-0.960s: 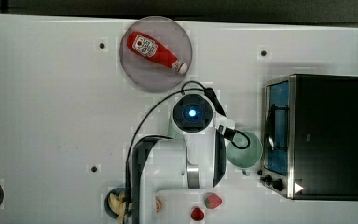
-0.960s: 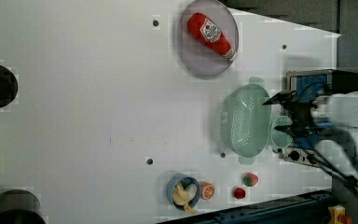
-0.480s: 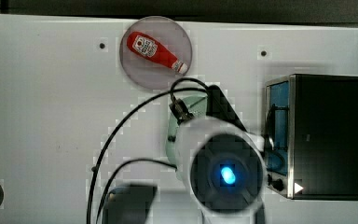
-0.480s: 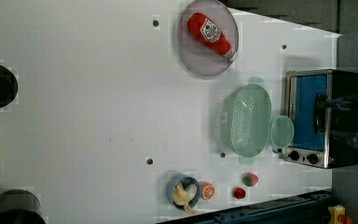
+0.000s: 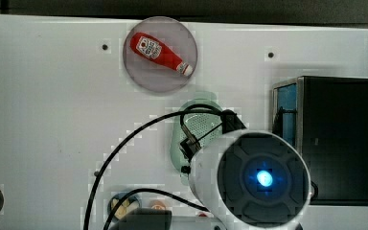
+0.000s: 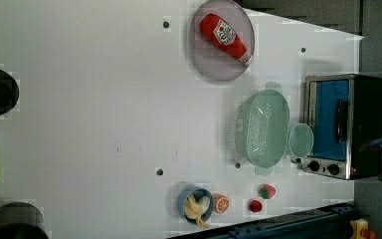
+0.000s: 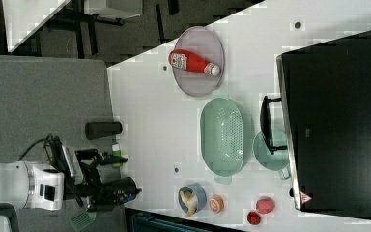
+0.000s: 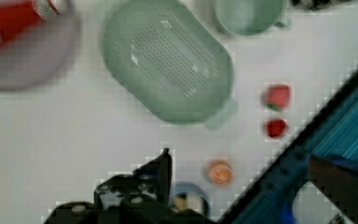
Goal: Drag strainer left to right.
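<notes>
While our jaws stand wide apart, gripping nothing, the strainer (image 6: 262,128) rests on the bench (image 6: 89,109) just beside the mug (image 6: 301,141), near the plate (image 6: 214,59); we judge any dragging finished.

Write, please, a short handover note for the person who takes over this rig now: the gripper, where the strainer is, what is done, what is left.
Gripper: open, holding nothing, up above the table, clear of the strainer.
Strainer: upright on the white table, between the grey plate with the ketchup bottle and the small fruits. The green mug stands close beside it, in front of the toaster oven.
Done: from the pictures I cannot tell whether the strainer was already dragged; nothing grips it now.
Left: check its place against the goal; if it was not moved, bring the gripper down to the rim and drag it left to right.
</notes>
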`<action>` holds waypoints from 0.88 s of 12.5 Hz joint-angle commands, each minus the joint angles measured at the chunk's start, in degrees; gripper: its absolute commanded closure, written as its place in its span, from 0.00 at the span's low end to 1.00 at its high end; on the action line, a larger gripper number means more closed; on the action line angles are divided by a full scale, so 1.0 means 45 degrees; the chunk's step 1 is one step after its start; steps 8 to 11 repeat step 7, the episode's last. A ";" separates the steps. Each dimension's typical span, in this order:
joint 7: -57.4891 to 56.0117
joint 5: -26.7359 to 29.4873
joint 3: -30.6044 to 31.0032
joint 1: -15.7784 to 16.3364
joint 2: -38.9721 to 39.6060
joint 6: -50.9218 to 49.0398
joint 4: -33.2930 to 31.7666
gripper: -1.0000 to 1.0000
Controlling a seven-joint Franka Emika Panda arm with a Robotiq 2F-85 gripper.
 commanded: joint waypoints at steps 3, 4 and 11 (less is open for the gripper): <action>-0.0519 -0.0082 0.0236 -0.0127 0.0292 0.0015 0.0170 0.00; -0.0519 -0.0082 0.0236 -0.0128 0.0351 0.0015 0.0171 0.00; -0.0519 -0.0082 0.0236 -0.0128 0.0507 0.0014 0.0165 0.00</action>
